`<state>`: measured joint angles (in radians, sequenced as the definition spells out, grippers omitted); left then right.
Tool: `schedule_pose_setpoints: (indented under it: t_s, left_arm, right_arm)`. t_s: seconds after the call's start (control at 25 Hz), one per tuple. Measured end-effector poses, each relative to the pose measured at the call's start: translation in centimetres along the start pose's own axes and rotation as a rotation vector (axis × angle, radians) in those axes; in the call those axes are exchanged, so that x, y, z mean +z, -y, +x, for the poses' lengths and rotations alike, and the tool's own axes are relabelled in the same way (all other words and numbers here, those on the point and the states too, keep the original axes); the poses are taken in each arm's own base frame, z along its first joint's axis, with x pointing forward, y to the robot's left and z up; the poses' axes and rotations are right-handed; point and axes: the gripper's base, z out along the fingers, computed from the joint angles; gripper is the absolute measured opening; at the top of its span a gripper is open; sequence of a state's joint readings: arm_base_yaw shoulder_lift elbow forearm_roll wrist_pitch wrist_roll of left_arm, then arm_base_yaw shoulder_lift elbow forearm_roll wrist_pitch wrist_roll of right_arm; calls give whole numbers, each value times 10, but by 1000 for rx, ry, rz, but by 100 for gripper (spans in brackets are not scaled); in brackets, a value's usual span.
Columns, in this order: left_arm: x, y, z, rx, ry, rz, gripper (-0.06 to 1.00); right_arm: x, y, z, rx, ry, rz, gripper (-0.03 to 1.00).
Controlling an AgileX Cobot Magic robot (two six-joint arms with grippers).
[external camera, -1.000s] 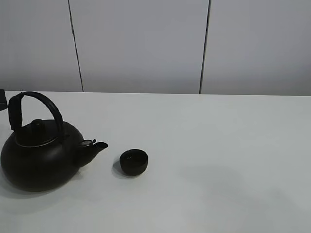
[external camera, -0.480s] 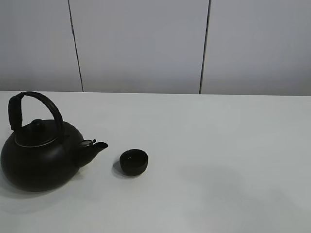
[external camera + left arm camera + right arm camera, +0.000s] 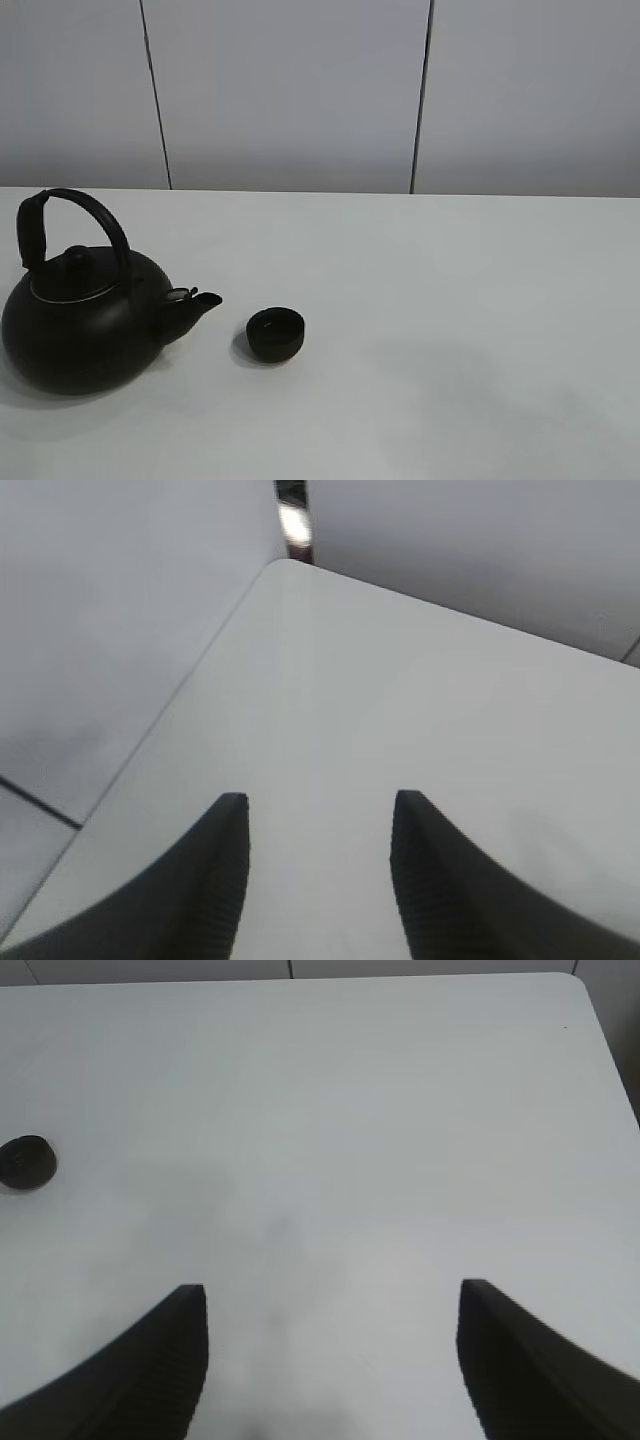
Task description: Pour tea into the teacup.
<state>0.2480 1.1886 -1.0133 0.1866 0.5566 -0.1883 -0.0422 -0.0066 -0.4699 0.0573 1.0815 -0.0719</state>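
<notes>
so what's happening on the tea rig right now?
Nothing is being handled. The kettle stands upright on the white table, its spout aimed at the small black teacup standing just beside it, not touching. No tea is flowing. Neither arm shows in the high view. The left tool is open over bare table near a corner. The right tool is also open over bare table, holding nothing, with the teacup off to one side of its view.

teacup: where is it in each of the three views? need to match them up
Exterior high: the teacup sits left of centre on the white table, just right of the kettle spout.
Left wrist: not in it; only bare table between open jaws.
Right wrist: teacup at the picture's edge, far from the open jaws.
Shared landmark: the white table.
</notes>
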Motion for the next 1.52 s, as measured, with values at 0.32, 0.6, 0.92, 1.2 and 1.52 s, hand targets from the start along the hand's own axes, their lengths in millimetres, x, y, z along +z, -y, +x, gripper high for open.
schedule_pose_setpoints:
  t_s: [0.32, 0.6, 0.92, 1.2, 1.52]
  left_arm:
    - [-123, -13, 1, 32, 197, 32, 33]
    - [-246, -5, 60, 152, 376, 181, 33]
    - [-301, 3, 146, 198, 407, 299, 33]
    - [-261, 5, 195, 196, 323, 303, 33]
    - [-203, 6, 207, 163, 191, 283, 33]
  right_arm:
    - [0, 0, 0, 0, 0, 0, 49]
    - [0, 0, 0, 0, 0, 0, 49]
    - [0, 0, 0, 0, 0, 0, 49]
    - [0, 0, 0, 0, -1, 0, 49]
    - [0, 0, 0, 0, -1, 0, 49]
